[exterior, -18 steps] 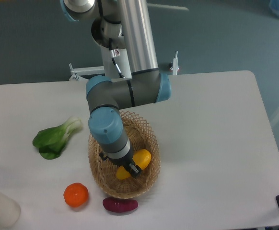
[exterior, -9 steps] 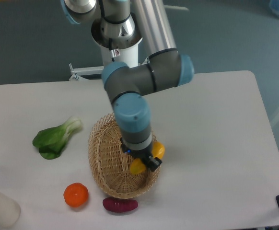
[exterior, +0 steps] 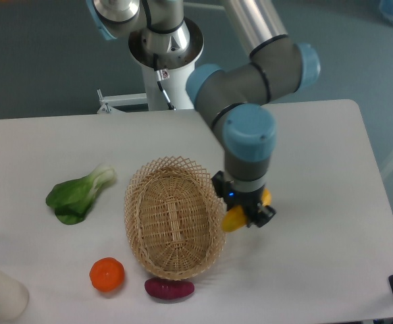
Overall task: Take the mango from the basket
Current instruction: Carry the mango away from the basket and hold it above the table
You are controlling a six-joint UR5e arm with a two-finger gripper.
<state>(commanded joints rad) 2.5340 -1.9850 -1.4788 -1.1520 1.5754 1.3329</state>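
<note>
While the tool is clamped on the mango just beside the basket, the smooth fruit may slip onto the counter.

My single fixed camera looks down steeply from the front at the white tabletop, which fills most of the frame at middle distance. The arm's base stands at the upper centre, the floor behind it; the basket sits lower centre.
</note>
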